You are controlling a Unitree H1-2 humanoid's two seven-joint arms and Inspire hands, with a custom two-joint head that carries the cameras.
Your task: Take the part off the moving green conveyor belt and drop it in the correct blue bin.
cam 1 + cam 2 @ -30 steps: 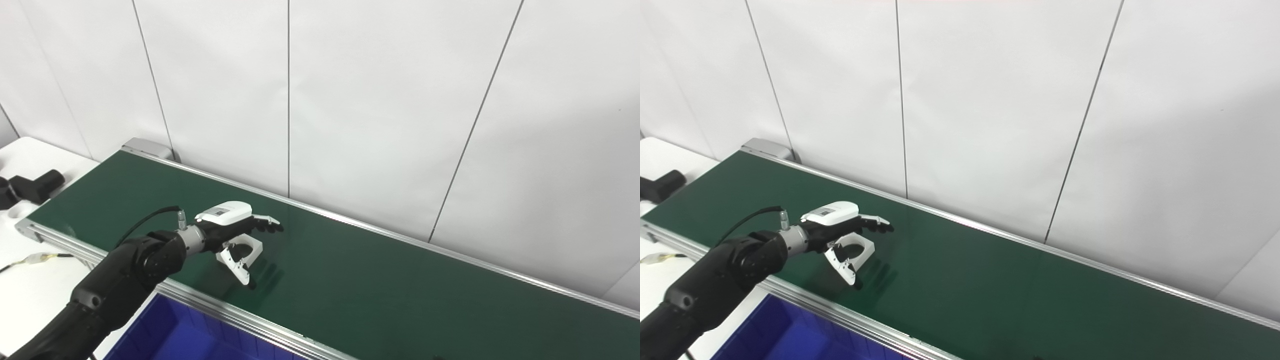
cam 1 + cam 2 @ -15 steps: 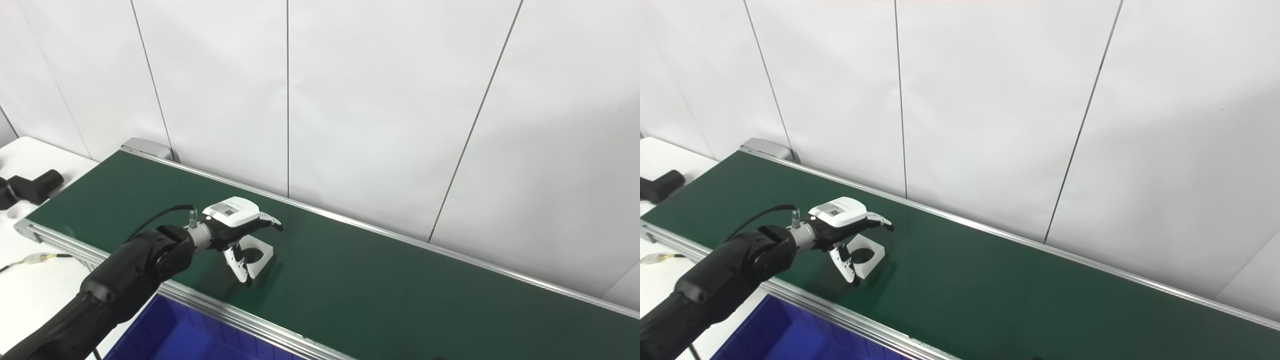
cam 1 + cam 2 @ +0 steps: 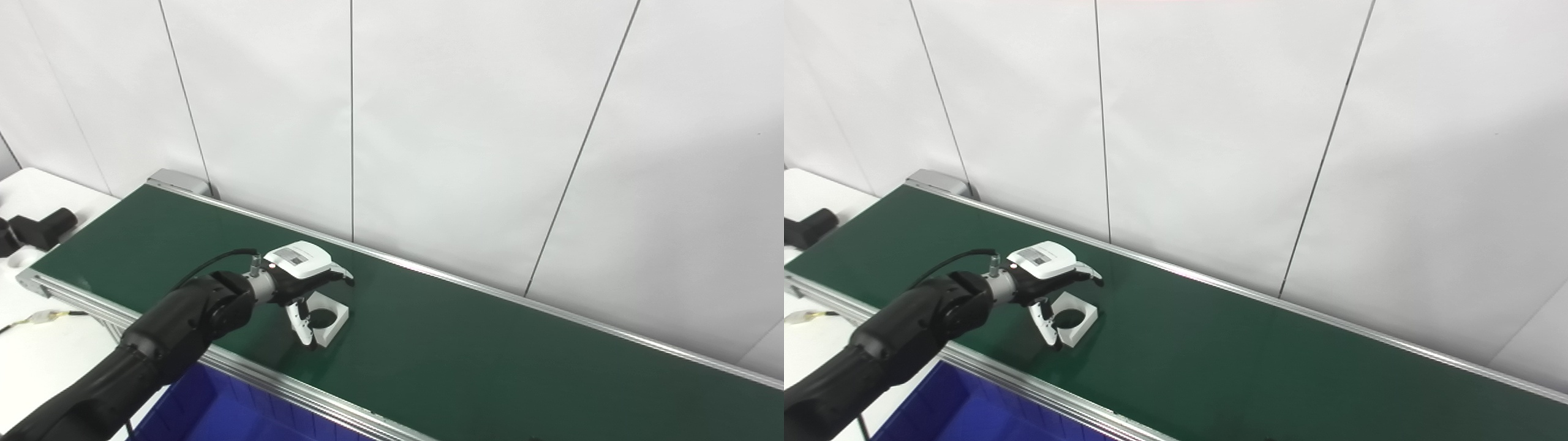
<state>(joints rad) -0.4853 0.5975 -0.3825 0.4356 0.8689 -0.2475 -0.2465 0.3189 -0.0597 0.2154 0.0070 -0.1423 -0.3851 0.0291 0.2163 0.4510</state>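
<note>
Your left hand (image 3: 304,278) has moved along the belt (image 3: 465,349), fingers spread open over the white part (image 3: 329,320), not gripping it.

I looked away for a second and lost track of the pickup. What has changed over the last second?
The left hand and the white square part both shifted right along the green belt. The thumb now reaches down the part's near side with the fingers spread above it; no closed grip shows yet. The blue bin and black objects at far left stayed put.
</note>
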